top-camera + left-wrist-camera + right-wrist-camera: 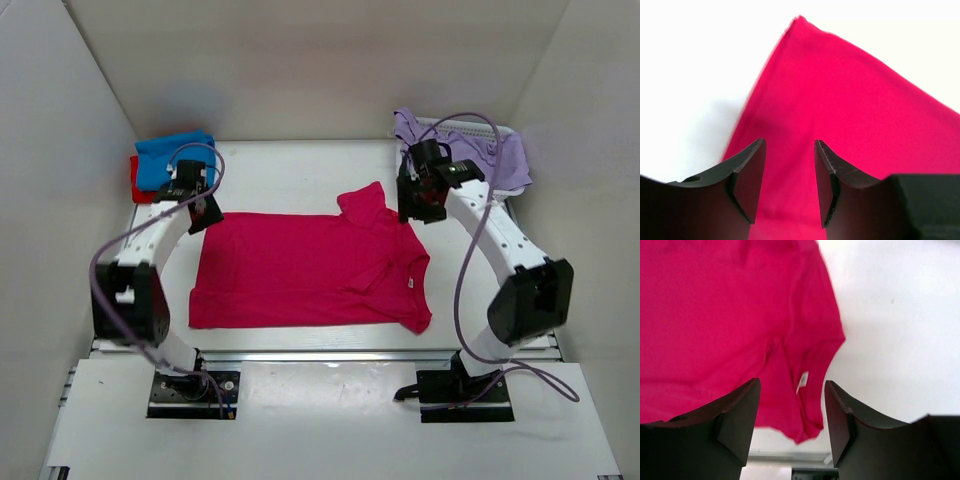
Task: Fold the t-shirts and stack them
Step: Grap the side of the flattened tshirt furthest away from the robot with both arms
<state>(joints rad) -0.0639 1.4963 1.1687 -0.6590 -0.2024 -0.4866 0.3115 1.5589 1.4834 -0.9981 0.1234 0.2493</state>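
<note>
A crimson-pink t-shirt (300,268) lies spread flat in the middle of the table, its neck with a small white label (410,284) toward the right. My left gripper (203,205) is open and empty above the shirt's far left corner; the cloth (840,100) shows between the fingers. My right gripper (417,205) is open and empty above the far right sleeve. The label (803,382) and the shirt (715,315) show in the right wrist view. A folded blue t-shirt (172,156) lies on a red one (136,182) at the far left.
A white slatted basket (478,130) stands at the far right with lilac cloth (505,160) hanging over it. White walls close in the table on three sides. The table's near edge (320,355) runs just in front of the shirt.
</note>
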